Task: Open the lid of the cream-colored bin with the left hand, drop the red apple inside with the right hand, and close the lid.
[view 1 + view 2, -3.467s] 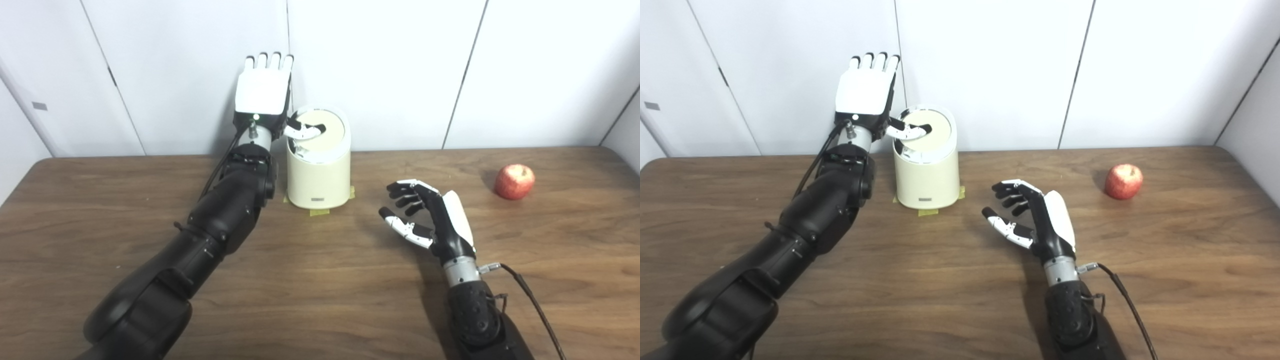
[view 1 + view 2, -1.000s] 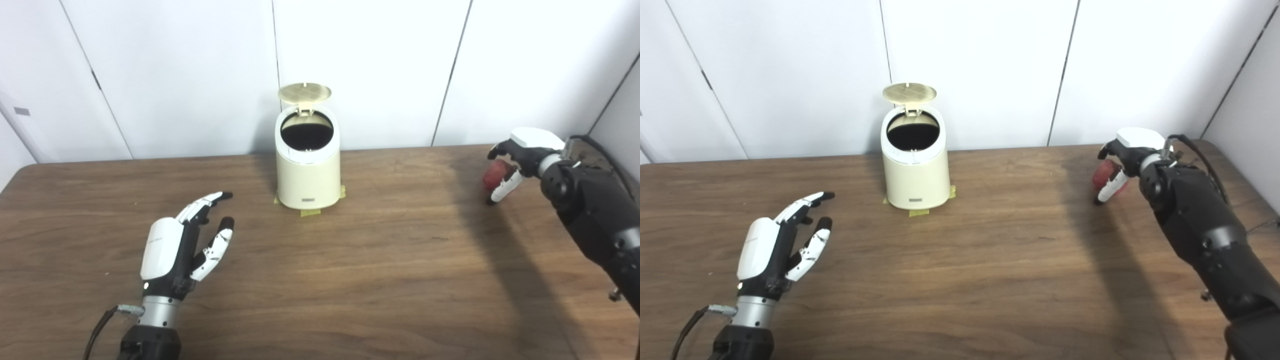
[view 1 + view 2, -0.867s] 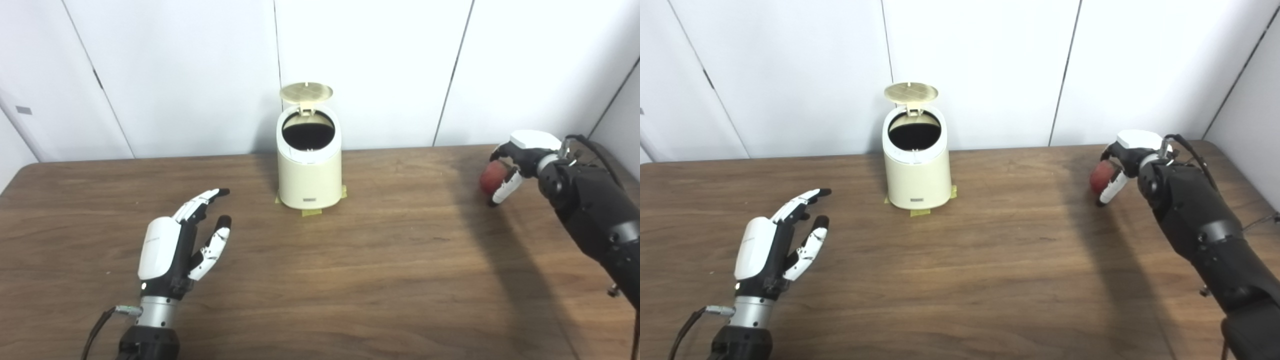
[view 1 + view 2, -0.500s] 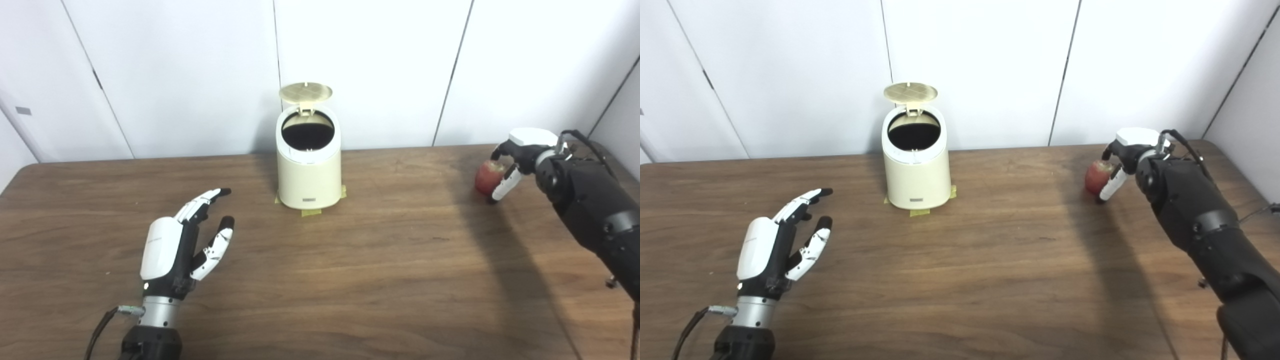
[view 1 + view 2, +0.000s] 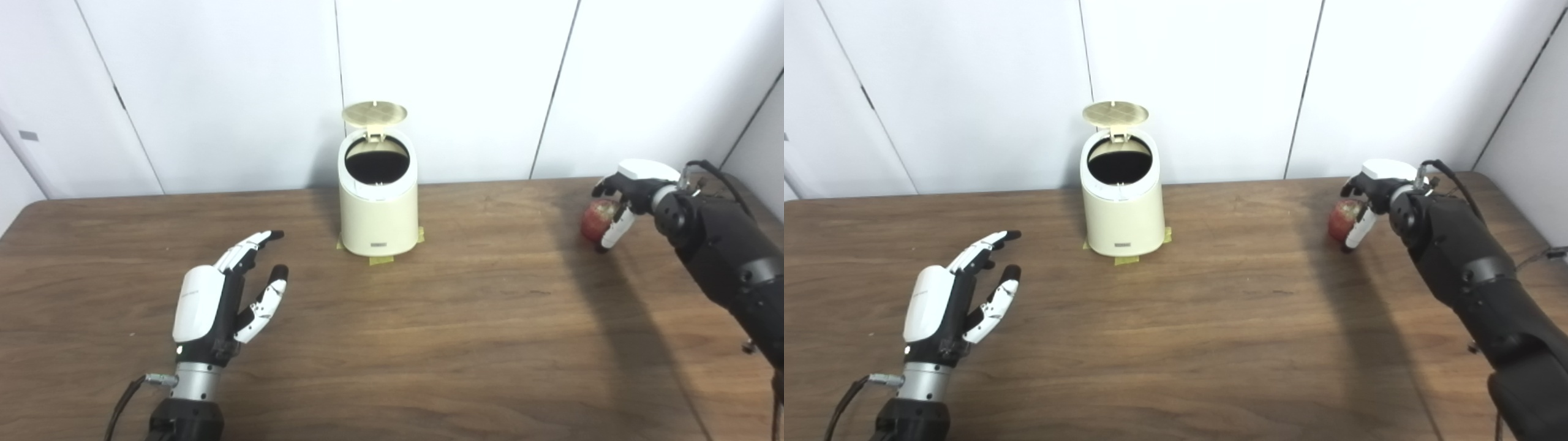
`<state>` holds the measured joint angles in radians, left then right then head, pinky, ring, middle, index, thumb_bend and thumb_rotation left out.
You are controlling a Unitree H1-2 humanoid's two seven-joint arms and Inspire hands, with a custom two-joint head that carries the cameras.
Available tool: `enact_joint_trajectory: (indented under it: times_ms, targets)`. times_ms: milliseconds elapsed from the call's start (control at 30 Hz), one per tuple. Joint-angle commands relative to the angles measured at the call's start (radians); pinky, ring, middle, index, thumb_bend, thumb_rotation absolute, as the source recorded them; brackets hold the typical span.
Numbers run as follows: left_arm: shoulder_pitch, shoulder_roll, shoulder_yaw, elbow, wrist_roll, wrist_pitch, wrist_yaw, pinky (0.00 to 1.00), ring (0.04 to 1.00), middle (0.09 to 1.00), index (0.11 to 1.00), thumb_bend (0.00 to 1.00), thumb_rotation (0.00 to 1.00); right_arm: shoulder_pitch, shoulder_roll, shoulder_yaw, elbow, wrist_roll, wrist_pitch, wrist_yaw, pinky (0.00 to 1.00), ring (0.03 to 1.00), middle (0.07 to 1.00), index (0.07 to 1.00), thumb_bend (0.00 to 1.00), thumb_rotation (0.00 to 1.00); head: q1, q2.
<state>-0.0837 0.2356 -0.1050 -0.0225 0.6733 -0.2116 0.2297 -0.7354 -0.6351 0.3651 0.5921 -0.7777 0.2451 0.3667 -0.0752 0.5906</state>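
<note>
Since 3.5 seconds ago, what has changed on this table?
The left hand left the round lid of the cream-colored bin, now flipped up, and withdrew to the near left, open above the wooden table. The right hand swung out right and opened its fingers around the red apple. The bin stayed on its tape marks.

— What sort of place is this?
— A lab or test room, by the look of it. Plain white wall panels (image 5: 459,79) with dark seams stand behind a bare wooden table (image 5: 429,343).
— Anything else?
— The bin (image 5: 378,202) is fixed to the table with yellow tape (image 5: 381,260), and cables (image 5: 1448,174) run along the robot's arms.
</note>
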Motion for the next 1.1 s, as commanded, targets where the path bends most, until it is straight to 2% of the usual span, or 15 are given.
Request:
enact_joint_trajectory:
  times_ms: [0,100,467,600,700,767,833,867,900,933,1000,1067]
  targets:
    - [-0.023,-0.007,-0.002,-0.014,0.002,-0.026,0.023,0.67,0.803,0.840,0.825,0.31,0.84,-0.053,-0.021,-0.017,-0.033,0.005,-0.007,-0.024,0.62,0.780,0.861,0.809,0.91,0.16,0.000,0.000]
    - [-0.023,-0.008,-0.002,-0.015,0.000,-0.026,0.023,0.67,0.802,0.840,0.824,0.31,0.82,-0.063,-0.016,-0.005,-0.009,0.003,-0.018,-0.035,0.63,0.788,0.870,0.815,0.90,0.16,0.001,0.001]
    - [-0.016,-0.010,0.001,-0.021,-0.020,-0.032,0.017,0.69,0.807,0.845,0.828,0.34,0.81,-0.083,-0.010,0.025,0.005,0.002,-0.009,0.017,0.61,0.790,0.858,0.802,0.90,0.17,0.006,0.006]
    - [-0.015,-0.007,0.001,-0.026,-0.017,-0.034,0.020,0.68,0.805,0.844,0.830,0.34,0.81,-0.097,-0.010,0.047,0.041,-0.006,-0.006,0.033,0.62,0.811,0.858,0.799,0.92,0.19,0.009,0.008]
    - [-0.013,-0.008,0.001,-0.030,-0.021,-0.032,0.016,0.69,0.806,0.844,0.832,0.35,0.80,-0.104,-0.007,0.060,0.060,-0.011,0.005,0.041,0.60,0.781,0.842,0.808,0.92,0.19,0.008,0.009]
    - [-0.012,-0.008,0.001,-0.032,-0.020,-0.031,0.015,0.68,0.805,0.845,0.832,0.34,0.80,-0.109,-0.005,0.069,0.078,-0.015,0.008,0.040,0.62,0.795,0.852,0.823,0.92,0.19,0.008,0.009]
    - [-0.012,-0.008,0.000,-0.031,-0.021,-0.035,0.016,0.68,0.803,0.844,0.830,0.34,0.79,-0.109,-0.006,0.078,0.079,-0.024,0.009,0.031,0.56,0.694,0.767,0.780,0.88,0.13,0.009,0.009]
    - [-0.013,-0.009,0.000,-0.029,-0.020,-0.038,0.020,0.68,0.803,0.843,0.830,0.34,0.79,-0.105,-0.005,0.082,0.079,-0.036,0.007,0.002,0.54,0.663,0.740,0.763,0.87,0.11,0.009,0.010]
    - [-0.013,-0.009,0.001,-0.027,-0.017,-0.039,0.023,0.68,0.800,0.841,0.828,0.35,0.79,-0.101,-0.002,0.084,0.088,-0.045,0.003,-0.039,0.40,0.499,0.589,0.603,0.67,0.05,0.008,0.009]
    - [-0.013,-0.009,0.001,-0.026,-0.015,-0.040,0.025,0.68,0.799,0.840,0.827,0.35,0.79,-0.099,0.000,0.084,0.097,-0.050,-0.001,-0.068,0.35,0.438,0.538,0.548,0.60,0.02,0.007,0.010]
    - [-0.012,-0.009,0.002,-0.029,-0.014,-0.034,0.022,0.68,0.800,0.842,0.830,0.35,0.79,-0.094,0.009,0.081,0.120,-0.060,-0.011,-0.145,0.32,0.407,0.453,0.509,0.54,0.00,0.006,0.010]
    - [-0.011,-0.009,0.002,-0.029,-0.015,-0.033,0.020,0.68,0.801,0.844,0.832,0.35,0.79,-0.093,0.011,0.081,0.133,-0.062,-0.021,-0.183,0.36,0.464,0.492,0.491,0.53,0.00,0.006,0.010]
